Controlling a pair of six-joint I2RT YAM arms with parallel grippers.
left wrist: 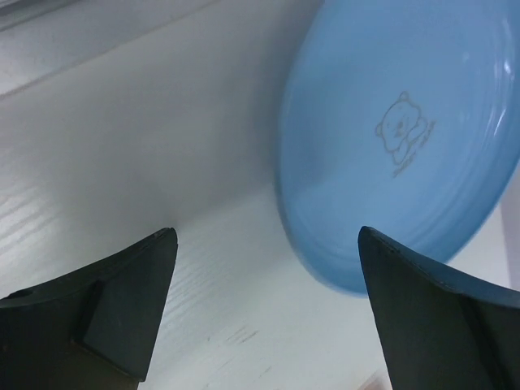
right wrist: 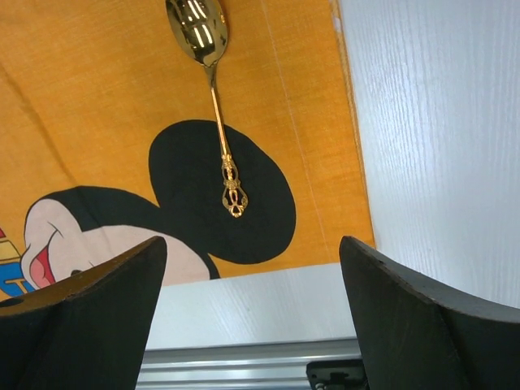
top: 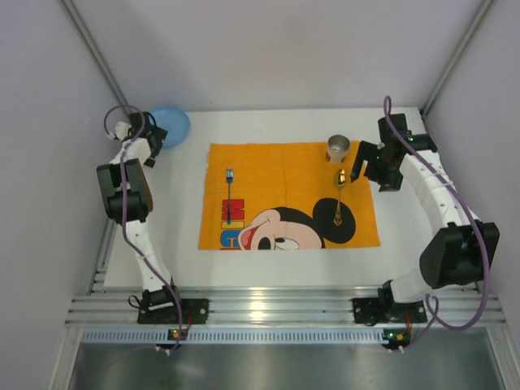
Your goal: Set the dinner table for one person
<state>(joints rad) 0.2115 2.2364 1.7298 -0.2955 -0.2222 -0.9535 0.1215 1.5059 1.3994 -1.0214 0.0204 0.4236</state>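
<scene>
Place setting part-laid: the round pale-blue plate (top: 172, 124) lies off the orange Mickey Mouse cloth (top: 276, 166), not yet picked up.

The large white matte rectangular tabletop (top: 284, 262) lies under the cloth and extends past it on every side, with its ribbed aluminium rail (top: 268, 309) on the cloth's near side. On the cloth are a small slim fork (top: 229, 195) at left, an ornate gold metal spoon (right wrist: 213, 106) at right, and a short steel cup (top: 338, 149) at the far-right corner. The left fingers (left wrist: 130, 309) are spread and empty, facing the plate just beyond the cloth's far-left corner. The right fingers (right wrist: 422, 325) are spread and empty at the cloth's right edge, near the spoon. Judged step: fetching the plate. The next move calls for closing on its rim and setting it mid-cloth, between fork and spoon.
</scene>
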